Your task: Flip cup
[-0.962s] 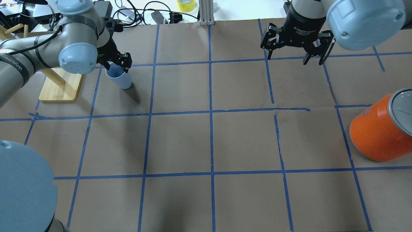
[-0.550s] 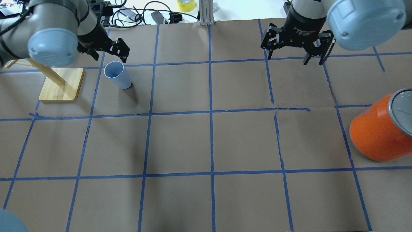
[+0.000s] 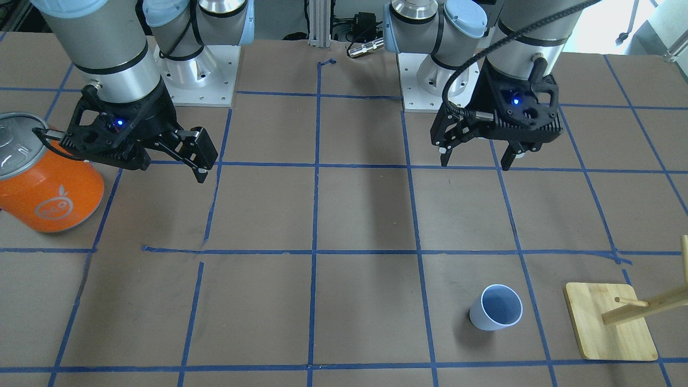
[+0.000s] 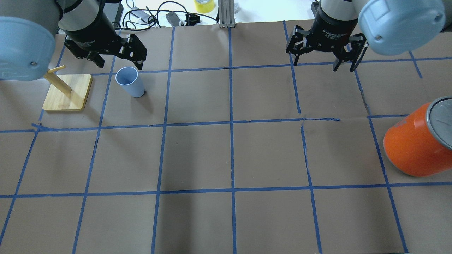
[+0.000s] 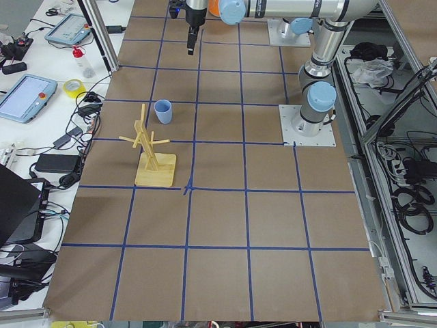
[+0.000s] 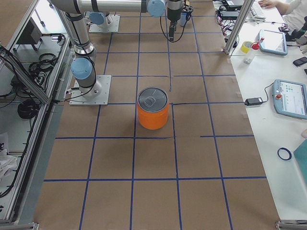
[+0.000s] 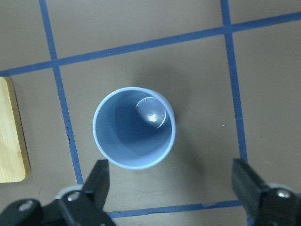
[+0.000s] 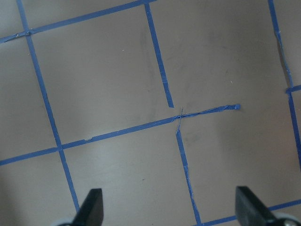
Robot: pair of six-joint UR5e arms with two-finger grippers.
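The cup (image 4: 130, 82) is a small pale bluish tumbler standing upright with its mouth up, near the far left of the table. It also shows in the front view (image 3: 495, 314), the left side view (image 5: 162, 111) and the left wrist view (image 7: 134, 127), where I look straight down into it. My left gripper (image 4: 120, 65) is open and empty, held above the cup and a little beyond it, not touching it (image 3: 474, 163) (image 7: 171, 188). My right gripper (image 4: 319, 64) is open and empty, high over the far right of the table (image 3: 166, 169) (image 8: 169, 209).
A wooden peg stand (image 4: 67, 91) on a flat base stands just left of the cup (image 3: 610, 328). A large orange can (image 4: 413, 144) with a silver lid stands at the right edge (image 3: 48, 188) (image 6: 153, 114). Brown paper with a blue tape grid covers the table.
My left gripper was partly open at the cup's rim; it has opened fully, risen and swung back. The cup stays upright in the same spot. The right arm has not moved.
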